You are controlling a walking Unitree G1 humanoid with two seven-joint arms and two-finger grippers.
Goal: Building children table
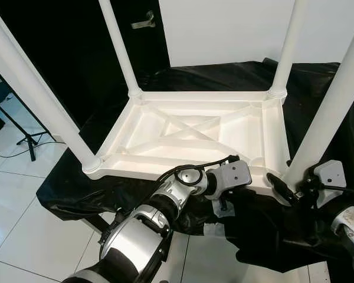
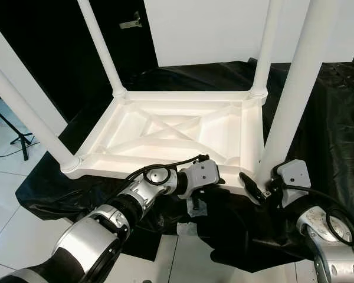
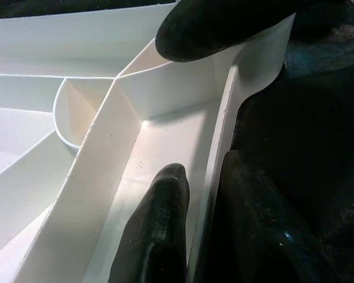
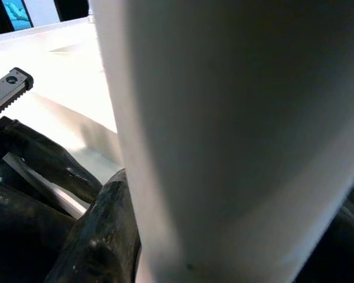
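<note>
A white children's table (image 1: 189, 127) lies upside down on a black cloth, its four round legs pointing up. My left gripper (image 1: 255, 178) is at the near rim of the tabletop. In the left wrist view one finger (image 3: 159, 230) sits inside the rim wall (image 3: 221, 135) and another outside it, so it is shut on the rim. My right gripper (image 1: 292, 187) is at the base of the near right leg (image 1: 330, 112). That leg (image 4: 236, 130) stands between its fingers (image 4: 100, 236), which are shut on it.
The black cloth (image 1: 71, 183) hangs over the edges of a low support, with white tiled floor (image 1: 12, 224) on the left. A black tripod stand (image 1: 23, 132) stands at the left. Behind are a dark door with a handle (image 1: 143, 22) and a white wall (image 1: 224, 29).
</note>
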